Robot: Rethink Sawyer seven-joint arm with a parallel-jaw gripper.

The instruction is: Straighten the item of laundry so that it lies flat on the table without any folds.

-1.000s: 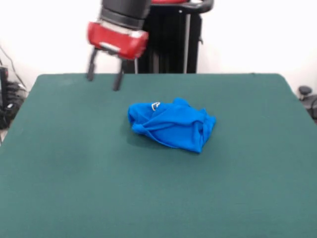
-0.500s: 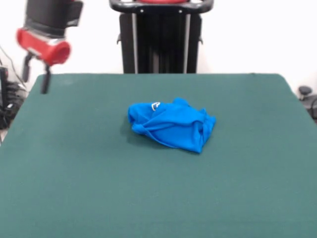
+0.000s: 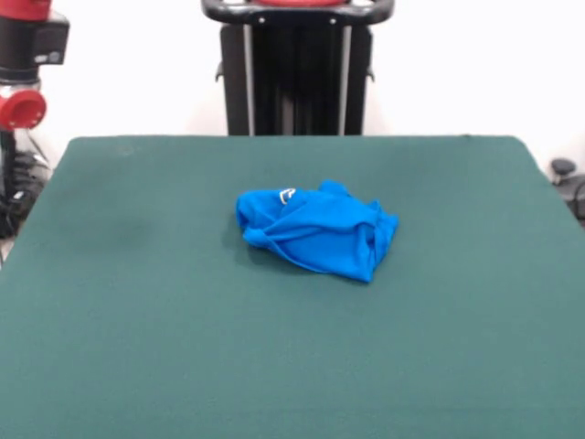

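Item of laundry (image 3: 315, 228): bunched and folded near the middle of the surface (image 3: 183, 347), small white mark at its upper left edge. Arm (image 3: 23, 64): visible only at the upper left corner, off the surface edge, well apart from the laundry. Hand state: cannot tell.

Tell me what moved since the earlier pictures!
The red and black robot arm swung away sideways, from above the table's far edge out past its left side in the front view, taking hold of nothing. The crumpled bright blue fabric garment stayed put, still folded, on the dark green felt table.
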